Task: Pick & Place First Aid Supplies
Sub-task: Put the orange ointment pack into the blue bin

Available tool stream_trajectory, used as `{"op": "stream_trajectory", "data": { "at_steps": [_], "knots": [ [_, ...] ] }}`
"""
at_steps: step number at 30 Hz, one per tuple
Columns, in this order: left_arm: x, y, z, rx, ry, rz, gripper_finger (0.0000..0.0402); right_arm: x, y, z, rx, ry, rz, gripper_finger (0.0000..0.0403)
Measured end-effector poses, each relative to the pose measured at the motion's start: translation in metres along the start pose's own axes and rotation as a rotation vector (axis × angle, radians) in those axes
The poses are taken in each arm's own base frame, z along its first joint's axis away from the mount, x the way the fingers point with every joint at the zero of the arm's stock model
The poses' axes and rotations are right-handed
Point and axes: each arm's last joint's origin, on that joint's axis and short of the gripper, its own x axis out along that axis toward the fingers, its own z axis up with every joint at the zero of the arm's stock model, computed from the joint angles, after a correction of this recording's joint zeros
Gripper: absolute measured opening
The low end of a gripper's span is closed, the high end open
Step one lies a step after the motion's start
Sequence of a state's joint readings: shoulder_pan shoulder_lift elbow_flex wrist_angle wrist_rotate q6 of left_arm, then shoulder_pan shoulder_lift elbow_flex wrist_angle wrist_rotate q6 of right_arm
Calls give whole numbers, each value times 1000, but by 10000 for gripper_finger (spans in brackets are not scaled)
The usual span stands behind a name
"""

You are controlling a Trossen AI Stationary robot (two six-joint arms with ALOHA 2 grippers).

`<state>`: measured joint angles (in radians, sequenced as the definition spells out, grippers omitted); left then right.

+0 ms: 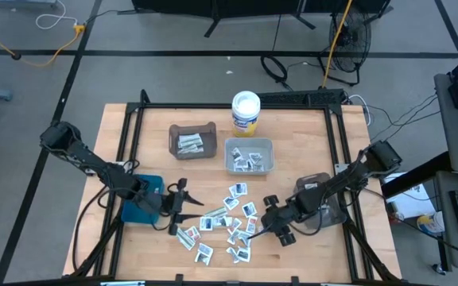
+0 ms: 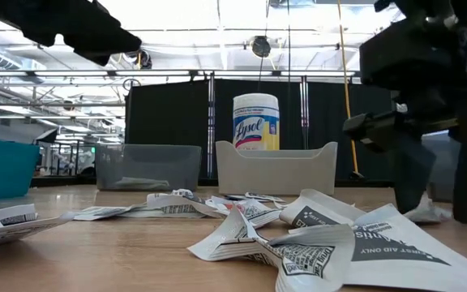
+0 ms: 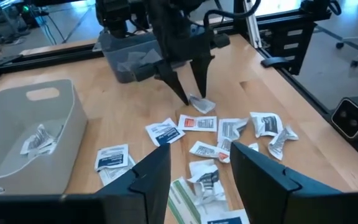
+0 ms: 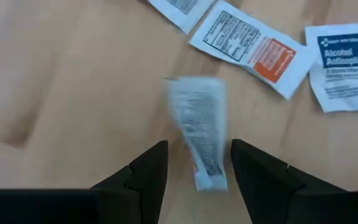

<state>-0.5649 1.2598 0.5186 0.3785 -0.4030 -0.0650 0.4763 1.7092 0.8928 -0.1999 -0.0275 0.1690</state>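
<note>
White packets (image 1: 230, 221) with blue, green and red print, teal bin (image 1: 141, 200), brown bin (image 1: 192, 141), grey bin (image 1: 249, 156), white Lysol tub (image 1: 246, 112) with blue-yellow label

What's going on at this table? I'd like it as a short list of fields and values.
Table: wooden top
Loose packets: scattered pile between the arms
Brown bin: holds a few packets
Grey bin: holds several packets
Teal bin: beside the left arm
Wipes tub: behind the bins
Left gripper: open, holds nothing
Right gripper: open, astride one small packet
</note>
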Motion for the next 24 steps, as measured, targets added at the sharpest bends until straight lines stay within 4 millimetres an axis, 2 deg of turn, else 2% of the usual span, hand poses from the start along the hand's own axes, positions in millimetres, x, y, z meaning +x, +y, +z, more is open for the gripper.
{"op": "stream_trajectory", "data": {
  "at_steps": [11,24],
  "knots": [
    [0,0,2,-8,-18,-1,145,3,-1,-2,5,18,-10,160],
    [0,0,1,-7,-6,-1,148,4,-1,-3,31,20,-35,64]
  ]
}}
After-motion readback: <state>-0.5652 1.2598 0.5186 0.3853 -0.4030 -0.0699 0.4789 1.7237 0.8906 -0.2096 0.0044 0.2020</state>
